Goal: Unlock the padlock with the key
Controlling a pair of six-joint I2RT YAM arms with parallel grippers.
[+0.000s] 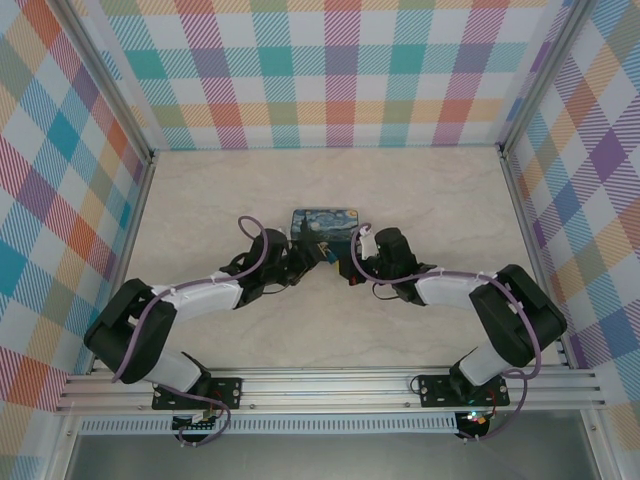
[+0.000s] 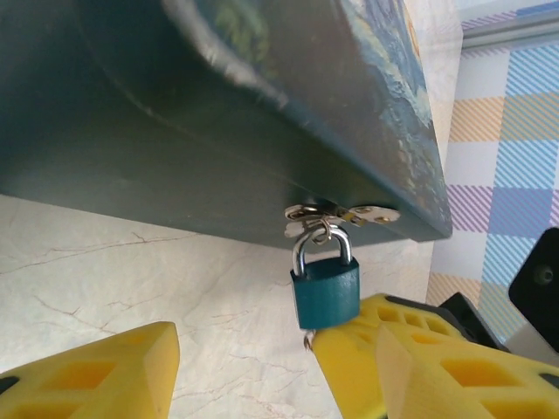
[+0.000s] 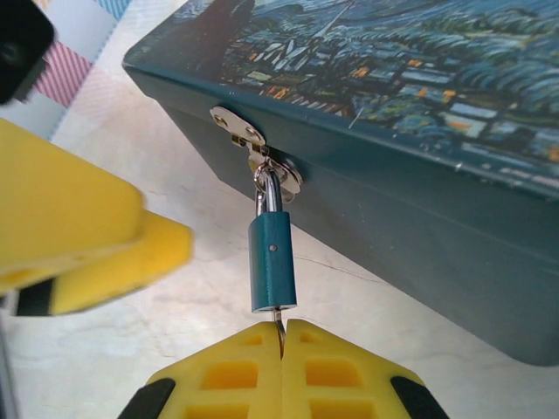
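Pinching the key [image 3: 279,323] below the padlock [image 3: 272,262], your right gripper [image 3: 282,349] | left gripper [image 2: 247,346] fingers apart beside it | front edge of the tin [image 3: 419,175]

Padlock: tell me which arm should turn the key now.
Right: the right gripper is shut on the key, already seated in the padlock underside; the left gripper stands open, holding nothing.

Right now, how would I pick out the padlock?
Find the painted blue tin in the middle of the table. A silver clasp sits on its side, the padlock hanging from it. It is the small plain blue block with a metal loop.
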